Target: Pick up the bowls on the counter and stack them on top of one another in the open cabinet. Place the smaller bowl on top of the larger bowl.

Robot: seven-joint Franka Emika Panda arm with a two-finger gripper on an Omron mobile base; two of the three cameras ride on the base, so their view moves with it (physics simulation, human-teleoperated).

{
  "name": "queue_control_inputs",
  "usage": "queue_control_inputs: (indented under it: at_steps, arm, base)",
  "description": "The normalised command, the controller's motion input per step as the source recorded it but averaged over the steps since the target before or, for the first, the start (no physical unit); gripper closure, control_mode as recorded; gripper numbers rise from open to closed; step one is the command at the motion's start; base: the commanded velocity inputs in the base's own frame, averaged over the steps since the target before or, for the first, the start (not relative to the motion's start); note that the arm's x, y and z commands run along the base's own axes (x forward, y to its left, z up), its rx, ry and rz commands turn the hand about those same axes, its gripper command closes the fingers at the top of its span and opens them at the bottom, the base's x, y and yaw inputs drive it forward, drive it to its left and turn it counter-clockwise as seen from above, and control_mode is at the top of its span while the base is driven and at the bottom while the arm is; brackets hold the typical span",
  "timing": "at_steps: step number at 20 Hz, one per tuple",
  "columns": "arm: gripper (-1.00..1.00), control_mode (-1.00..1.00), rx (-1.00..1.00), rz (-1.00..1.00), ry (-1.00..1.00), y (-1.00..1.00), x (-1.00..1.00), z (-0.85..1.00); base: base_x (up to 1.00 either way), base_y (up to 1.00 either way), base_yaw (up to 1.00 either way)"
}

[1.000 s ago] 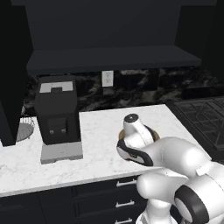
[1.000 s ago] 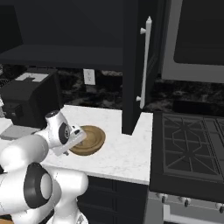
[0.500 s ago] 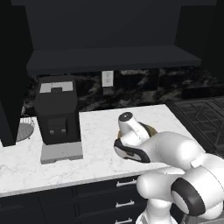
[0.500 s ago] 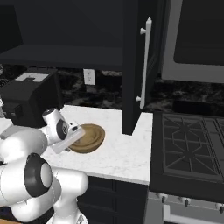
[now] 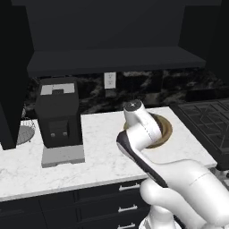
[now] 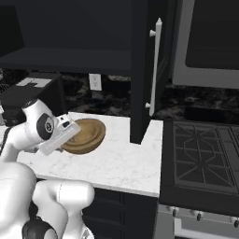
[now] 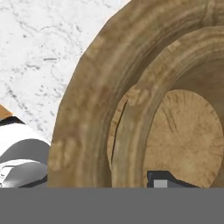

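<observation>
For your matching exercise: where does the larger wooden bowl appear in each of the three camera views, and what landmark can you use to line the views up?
Left base view: larger bowl right of centre, partly behind the arm.
Right base view: left of centre, beside the arm.
Hand view: it fills the right side, with the smaller bowl nested inside.
Shared landmark: the white marble counter below it.

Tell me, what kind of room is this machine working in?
A kitchen, rendered rather than real, it seems. A white marble counter lies beneath a wooden bowl and carries a dark coffee machine, a black stovetop sits beside it, and a dark wall cabinet hangs above.
</observation>
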Motion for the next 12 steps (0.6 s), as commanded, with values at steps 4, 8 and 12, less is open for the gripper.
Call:
queue_control_inputs:
  at_steps: [4, 8, 12]
  arm:
    - [1.0, -1.0, -0.05, 0.03, -0.17, 0.0, -0.71, 1.0]
    - [1.0, -1.0, -0.11, 0.06, -0.26, 0.0, -0.39, 1.0]
    - [1.0, -1.0, -0.09, 0.1, -0.19, 0.0, -0.15, 1.0]
  base:
    - [0.0, 0.0, 0.0]
    - [0.0, 0.0, 0.0]
    - [0.0, 0.0, 0.0]
